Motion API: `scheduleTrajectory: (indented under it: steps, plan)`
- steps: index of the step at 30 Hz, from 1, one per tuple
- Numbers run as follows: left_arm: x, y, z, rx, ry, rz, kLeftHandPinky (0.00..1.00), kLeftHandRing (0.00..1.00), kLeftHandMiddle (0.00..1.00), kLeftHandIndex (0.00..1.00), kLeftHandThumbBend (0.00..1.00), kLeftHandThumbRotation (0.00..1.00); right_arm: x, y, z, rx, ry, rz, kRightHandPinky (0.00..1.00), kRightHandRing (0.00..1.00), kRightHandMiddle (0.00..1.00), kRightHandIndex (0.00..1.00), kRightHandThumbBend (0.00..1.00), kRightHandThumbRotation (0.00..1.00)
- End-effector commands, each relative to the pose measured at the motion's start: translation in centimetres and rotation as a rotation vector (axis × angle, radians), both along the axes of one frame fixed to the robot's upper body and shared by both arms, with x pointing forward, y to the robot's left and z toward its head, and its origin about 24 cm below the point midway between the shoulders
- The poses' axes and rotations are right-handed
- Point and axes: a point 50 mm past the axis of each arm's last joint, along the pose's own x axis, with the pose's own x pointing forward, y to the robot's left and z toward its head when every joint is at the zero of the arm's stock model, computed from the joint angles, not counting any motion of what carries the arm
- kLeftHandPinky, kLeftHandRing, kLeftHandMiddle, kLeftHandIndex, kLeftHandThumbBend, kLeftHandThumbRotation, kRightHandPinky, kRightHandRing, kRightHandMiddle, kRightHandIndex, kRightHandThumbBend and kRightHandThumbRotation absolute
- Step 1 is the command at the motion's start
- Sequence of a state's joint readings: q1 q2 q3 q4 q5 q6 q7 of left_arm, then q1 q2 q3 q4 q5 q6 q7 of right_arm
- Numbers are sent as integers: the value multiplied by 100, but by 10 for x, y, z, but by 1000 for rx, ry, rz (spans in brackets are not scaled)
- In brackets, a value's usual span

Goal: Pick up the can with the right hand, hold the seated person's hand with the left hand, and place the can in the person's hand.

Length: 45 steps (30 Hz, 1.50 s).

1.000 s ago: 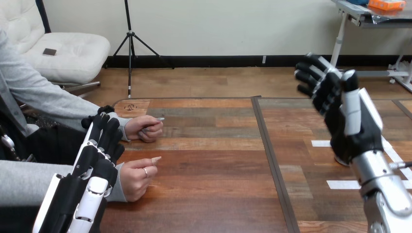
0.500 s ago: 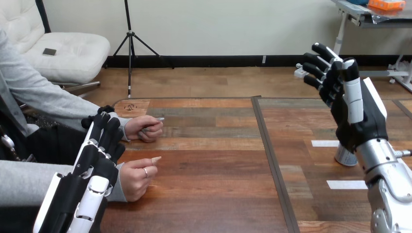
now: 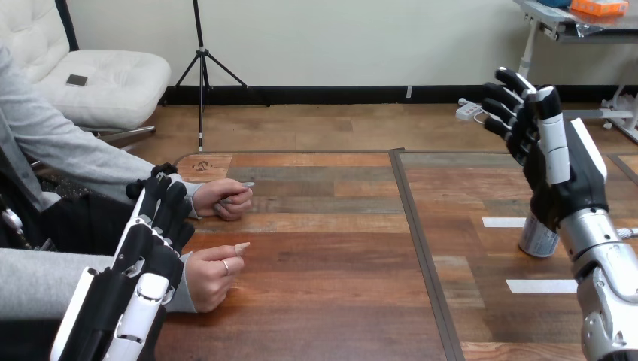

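The can point(image 3: 537, 242) stands on the table point(image 3: 338, 248), its top hidden from us behind our spread-fingered right hand point(image 3: 560, 177); far to its left our left hand point(image 3: 147, 248) shows straight, empty fingers.

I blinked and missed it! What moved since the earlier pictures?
The right hand drifted to the right, still open, uncovering more of the can. It grabbed nothing. The left hand, the can and the person's hands stayed put.
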State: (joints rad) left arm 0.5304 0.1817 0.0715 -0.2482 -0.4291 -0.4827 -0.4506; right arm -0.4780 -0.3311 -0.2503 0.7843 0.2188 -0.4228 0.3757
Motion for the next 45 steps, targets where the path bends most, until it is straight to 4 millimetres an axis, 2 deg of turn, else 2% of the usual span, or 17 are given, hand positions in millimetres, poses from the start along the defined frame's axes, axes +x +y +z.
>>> scheduleTrajectory:
  steps: [1, 6, 15, 27, 45]
  plan:
    - [10, 2, 13, 12, -80, -17, 100, 100, 100, 100, 48, 73, 17, -11, 32, -36, -86, -53, 94, 92, 90, 93, 92, 96]
    - [10, 2, 13, 16, -80, -17, 100, 100, 100, 100, 48, 73, 20, -18, 31, -41, -55, -100, 90, 91, 89, 91, 96, 93]
    - [10, 3, 12, 22, -82, -10, 100, 100, 100, 100, 48, 73, 24, -32, 29, -45, 4, -177, 91, 91, 90, 90, 94, 93]
    - [11, 2, 13, 24, -93, -13, 100, 100, 100, 100, 47, 72, 24, -45, 25, -10, 53, -239, 90, 92, 90, 91, 89, 93]
    - [10, 2, 15, 25, -84, -27, 100, 100, 100, 100, 48, 72, 24, -53, 23, 39, 93, -300, 93, 93, 92, 92, 82, 92]
